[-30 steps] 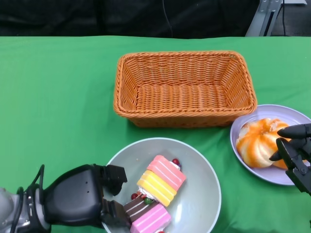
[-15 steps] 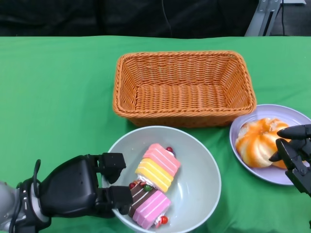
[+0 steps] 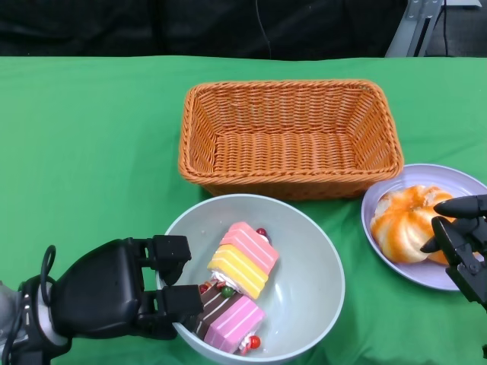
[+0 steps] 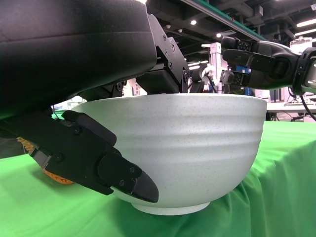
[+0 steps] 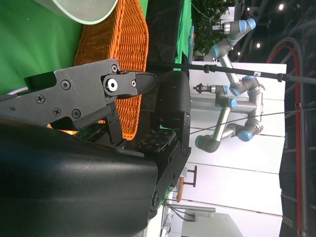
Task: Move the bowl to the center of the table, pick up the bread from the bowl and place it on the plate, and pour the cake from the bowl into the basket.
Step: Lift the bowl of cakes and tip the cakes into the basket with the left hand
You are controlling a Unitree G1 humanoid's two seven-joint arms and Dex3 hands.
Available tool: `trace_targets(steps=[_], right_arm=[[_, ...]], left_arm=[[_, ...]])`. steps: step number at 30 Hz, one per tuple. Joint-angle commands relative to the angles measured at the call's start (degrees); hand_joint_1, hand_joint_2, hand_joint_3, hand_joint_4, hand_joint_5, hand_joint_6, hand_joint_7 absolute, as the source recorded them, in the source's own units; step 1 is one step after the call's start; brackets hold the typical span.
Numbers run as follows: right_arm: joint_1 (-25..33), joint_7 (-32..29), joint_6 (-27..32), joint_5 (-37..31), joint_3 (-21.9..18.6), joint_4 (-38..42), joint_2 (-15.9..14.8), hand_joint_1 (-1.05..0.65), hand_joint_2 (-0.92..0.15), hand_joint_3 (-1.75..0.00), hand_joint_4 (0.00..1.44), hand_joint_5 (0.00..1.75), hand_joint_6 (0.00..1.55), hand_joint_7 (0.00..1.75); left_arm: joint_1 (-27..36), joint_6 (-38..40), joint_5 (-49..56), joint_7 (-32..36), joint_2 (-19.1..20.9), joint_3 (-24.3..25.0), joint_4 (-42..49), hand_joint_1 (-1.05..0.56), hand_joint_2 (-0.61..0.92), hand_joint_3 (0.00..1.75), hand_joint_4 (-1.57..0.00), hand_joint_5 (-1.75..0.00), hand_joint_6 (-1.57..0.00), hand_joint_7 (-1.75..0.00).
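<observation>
On the desk (image 3: 91, 152) the basket (image 3: 289, 137) lies behind the bowl (image 3: 312, 266) (cake pieces (image 3: 240, 285) lie inside it), the left hand (image 3: 114, 293) is at the bowl's left rim, and the plate (image 3: 456, 182) carrying the bread (image 3: 407, 220) lies right, beside the right hand (image 3: 464, 243).

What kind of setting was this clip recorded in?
Probably a robotics lab or demo hall: a jointed robot arm stands in the background, ceiling lights show overhead, and the green-covered table holds toy cake props.
</observation>
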Motion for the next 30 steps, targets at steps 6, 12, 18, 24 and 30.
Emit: trace_targets(steps=[6,12,18,24,30], right_arm=[[0.0,-0.5,0.1,0.1,-0.4,0.4,-0.1,-0.16,-0.92,-0.26,0.65,1.53,0.69,1.09],[-0.3,-1.3,-0.6,-0.7,-0.5,1.4,0.1,-0.16,-0.92,-0.25,0.66,1.52,0.69,1.08],[-0.7,-2.2,-1.0,-1.7,-0.4,2.3,0.2,-0.14,-0.92,-0.29,0.69,1.52,0.72,1.08],[-1.2,-1.9,-1.9,-1.4,-0.4,3.6,0.2,-0.16,-0.91,-0.29,0.70,1.51,0.73,1.07],[-1.3,-1.8,-2.0,-1.3,-0.4,3.8,0.1,-0.17,-0.91,-0.28,0.70,1.51,0.73,1.05]], left_arm=[[-1.2,-1.2,-0.8,1.7,2.1,0.8,-0.6,-0.16,0.86,0.02,-0.63,-1.75,-0.62,-1.56],[-1.7,-2.6,-0.8,3.1,2.3,1.0,-0.3,-0.12,0.84,0.01,-0.63,-1.75,-0.60,-1.58],[-3.1,-1.2,0.5,8.0,2.0,1.0,-0.1,-0.18,0.86,0.01,-0.64,-1.75,-0.63,-1.56],[-3.5,-2.7,-2.1,7.9,1.0,2.2,0.3,-0.12,0.90,0.03,-0.66,-1.75,-0.65,-1.59],[-3.4,-3.2,-2.3,7.4,0.9,2.8,0.3,-0.10,0.90,0.03,-0.65,-1.75,-0.62,-1.66]])
